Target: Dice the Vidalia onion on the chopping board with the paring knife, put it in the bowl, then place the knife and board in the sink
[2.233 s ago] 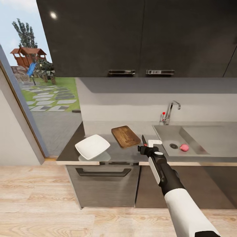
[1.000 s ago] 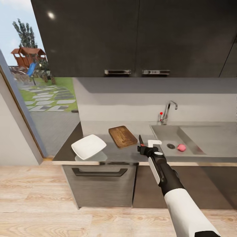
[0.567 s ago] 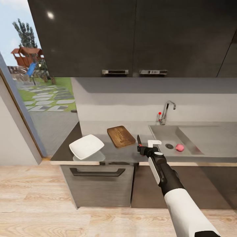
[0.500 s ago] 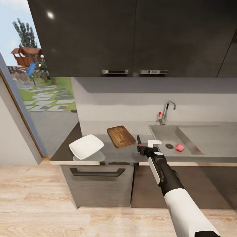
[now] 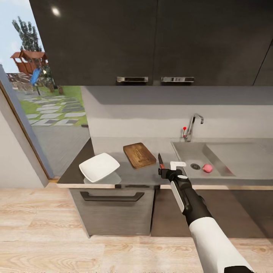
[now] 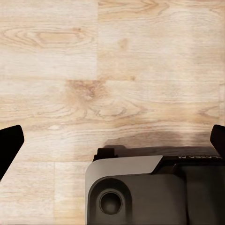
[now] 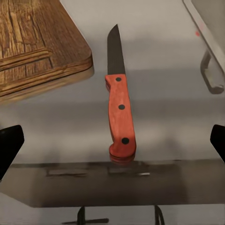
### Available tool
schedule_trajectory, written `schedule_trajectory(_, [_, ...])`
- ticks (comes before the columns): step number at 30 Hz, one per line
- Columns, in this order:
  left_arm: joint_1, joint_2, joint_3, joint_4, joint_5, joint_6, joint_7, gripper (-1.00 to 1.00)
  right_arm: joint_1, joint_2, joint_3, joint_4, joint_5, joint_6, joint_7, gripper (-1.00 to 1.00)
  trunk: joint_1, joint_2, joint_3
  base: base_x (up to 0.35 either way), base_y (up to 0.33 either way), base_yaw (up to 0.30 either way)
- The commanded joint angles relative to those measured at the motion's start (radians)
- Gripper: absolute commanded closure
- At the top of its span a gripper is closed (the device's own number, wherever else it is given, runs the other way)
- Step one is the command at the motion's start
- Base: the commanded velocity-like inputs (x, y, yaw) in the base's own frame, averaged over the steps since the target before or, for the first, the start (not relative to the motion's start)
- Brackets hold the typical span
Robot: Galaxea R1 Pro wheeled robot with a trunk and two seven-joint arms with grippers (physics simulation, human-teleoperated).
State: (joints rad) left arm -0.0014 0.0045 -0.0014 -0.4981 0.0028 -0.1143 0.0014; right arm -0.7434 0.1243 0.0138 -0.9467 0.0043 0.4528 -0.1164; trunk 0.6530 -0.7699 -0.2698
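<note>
Countertop grey with a light-wood front edge, over dark cabinets; chopping board flat on it, slot handle toward 5 o'clock in the head view, clear of everything else; bowl white and squarish at roughly 8 o'clock from the board, near the front edge, apart from the board; paring knife flat on the worktop between board and sink, blade tip toward 12 o'clock, reddish handle toward the front edge; seen from the right wrist, knife just beside the board's rounded corner without touching it; right gripper just at the knife's handle end, fingers spread wide at the wrist frame's two edges, closed on nothing, knife handle between them and untouched; Vidalia onion, pinkish and round, in the basin just beside the dark drain, at about 3 o'clock from the gripper; chrome tap with red knob at the basin's back edge; left gripper over pale wood floor, dark fingertips far apart, holding nothing.
</note>
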Motion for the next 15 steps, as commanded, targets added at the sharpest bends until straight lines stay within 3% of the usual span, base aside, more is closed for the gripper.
schedule_trajectory(1, [0.0,0.0,0.0,0.0,0.0,-0.002,0.0,-1.0,-0.001,0.0,0.001,-0.001,0.0,0.006,-0.005,-1.0,0.0,-0.001,-0.003,0.0,0.0,0.0])
schedule_trajectory(9, [0.0,0.0,0.0,0.0,0.0,-0.002,0.0,-1.0,-0.001,0.0,0.001,-0.001,0.0,0.006,-0.005,-1.0,0.0,-0.001,-0.015,0.01,0.0,0.0])
schedule_trajectory(15, [0.0,0.0,-0.001,0.0,0.0,-0.002,0.0,-1.0,-0.001,0.0,0.001,-0.001,0.0,0.006,-0.005,-1.0,0.0,-0.001,-0.025,0.118,0.0,0.0])
